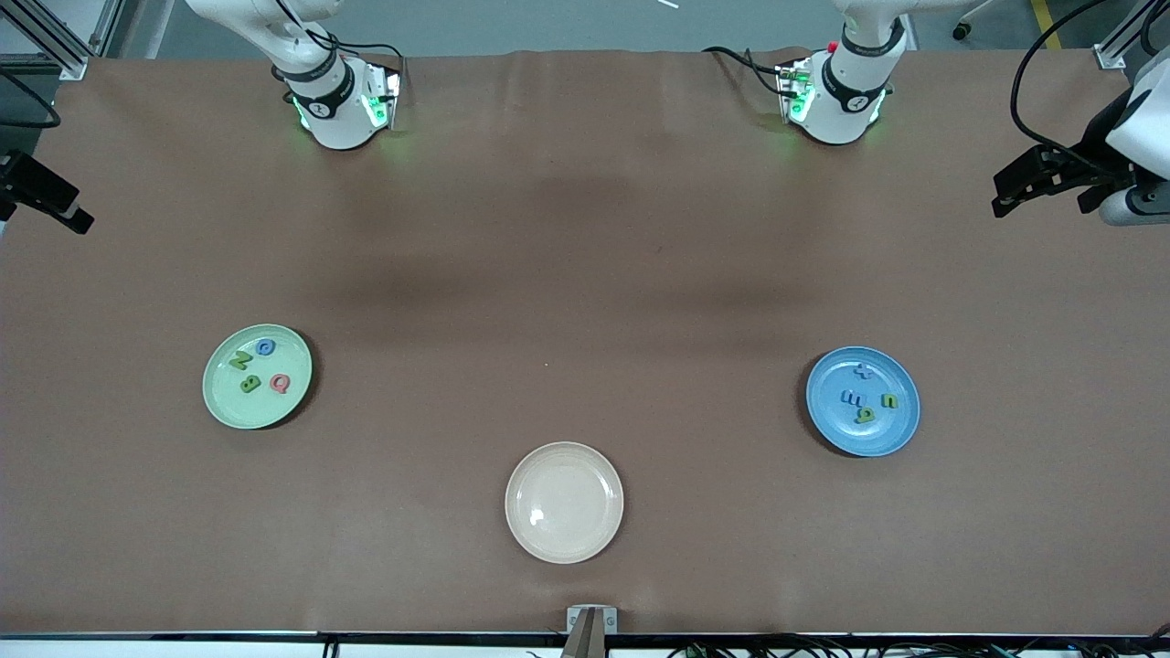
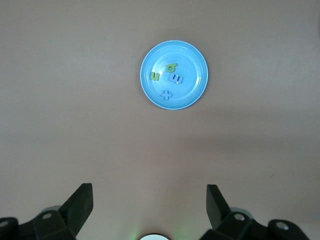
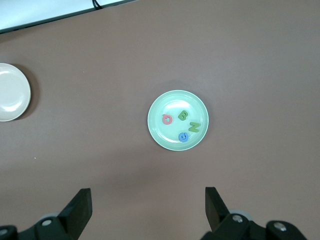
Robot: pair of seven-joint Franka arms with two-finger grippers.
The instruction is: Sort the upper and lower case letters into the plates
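The desk (image 1: 585, 274) has a brown cover that looks dull and soft, like paper or cloth, with faint creases. The light green plate (image 1: 224, 397) and the blue plate (image 1: 891, 429) look smooth and glossy. The cream plate (image 1: 564, 539) is smooth with a small shiny spot. The little letters (image 1: 280, 383) look like soft foam. The arm bases (image 1: 845, 110) are glossy white plastic.

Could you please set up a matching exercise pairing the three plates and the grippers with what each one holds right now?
Things:
1. light green plate
2. blue plate
3. cream plate
4. left gripper and right gripper

States:
A. holds nothing, nearest the front camera
B. red, blue and two green capital letters
C. open and empty, up in the air
D. small blue and yellow-green letters

Pairs: 1-B, 2-D, 3-A, 4-C
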